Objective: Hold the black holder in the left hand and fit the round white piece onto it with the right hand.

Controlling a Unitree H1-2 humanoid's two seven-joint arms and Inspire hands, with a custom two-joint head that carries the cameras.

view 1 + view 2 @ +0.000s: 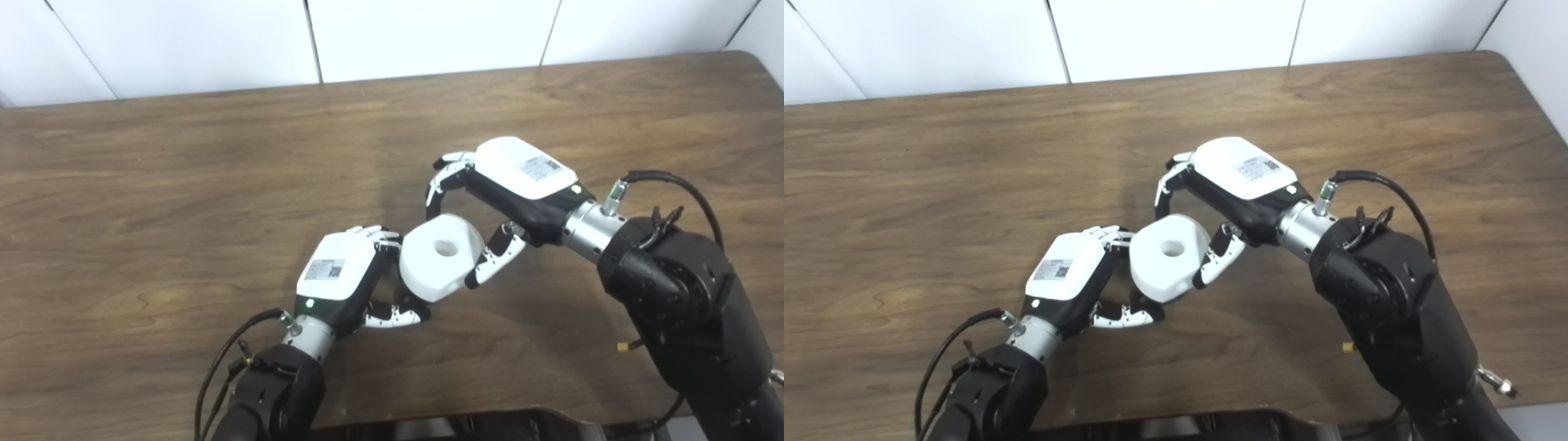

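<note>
A dark ledge (465, 422) ran along the bench's (184, 184) near edge. Just beyond it the left hand (343, 275) hovered, its fingers (395, 315) curled around something beneath the round white piece (438, 257) (the black holder itself could not be made out). The white piece, its centre hole facing up, sat near the middle of the bench's near half. The right hand (508, 184) gripped it, fingers (438, 187) at its far side and thumb at its right side.
</note>
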